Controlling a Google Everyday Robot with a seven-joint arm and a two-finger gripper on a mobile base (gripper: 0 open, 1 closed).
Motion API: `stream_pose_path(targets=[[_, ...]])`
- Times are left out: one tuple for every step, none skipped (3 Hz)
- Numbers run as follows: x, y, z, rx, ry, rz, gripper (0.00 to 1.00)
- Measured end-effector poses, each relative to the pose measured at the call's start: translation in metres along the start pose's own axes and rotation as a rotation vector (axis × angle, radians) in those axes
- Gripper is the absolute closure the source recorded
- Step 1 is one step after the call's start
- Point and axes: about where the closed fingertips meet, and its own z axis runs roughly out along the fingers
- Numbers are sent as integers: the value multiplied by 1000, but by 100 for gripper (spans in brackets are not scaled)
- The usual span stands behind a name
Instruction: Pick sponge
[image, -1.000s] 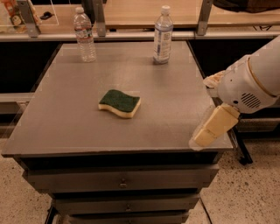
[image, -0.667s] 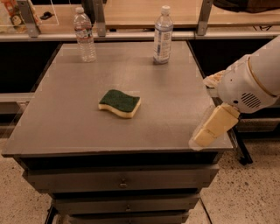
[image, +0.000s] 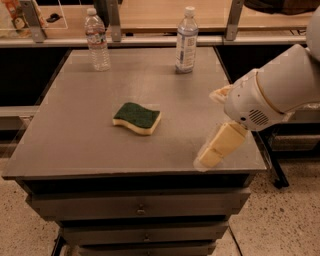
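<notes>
nearest of all, below the sponge (image: 137, 118) in the view, the front of the grey table (image: 75, 150) drops to a stack of shallow drawers (image: 137, 207) above a speckled floor (image: 280, 225). to the right of the sponge and closer to that front edge, the gripper (image: 213, 125) hangs over the table's near right corner on its bulky white arm (image: 280, 92). its cream fingers (image: 220, 145) stand wide apart with nothing between them, one slanting down toward the surface and the other peeking out higher up by the wrist. that spread looks like readiness for a grasp, though the gripper is well apart from its target and off to one side, so a reach leftward and a descent seem to come first. the sponge lies flat near the table's middle, green scouring side up over pale foam, with bare surface all round it, which should leave room for the fingers to straddle it. the top is smooth, matte and slightly glossy under the lights. beyond the sponge, two clear water bottles stand upright near the far edge, one to the left (image: 97, 40) and one to the right (image: 186, 40), well apart from it. behind them runs a wooden shelf (image: 150, 20) with metal uprights.
</notes>
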Motion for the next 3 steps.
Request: stream_pose_path(targets=[[-13,-2,21,11,-36,-9,0],[-27,-10,46,48,-37,11,0],[-42,-25,71,65,-33,61,0]])
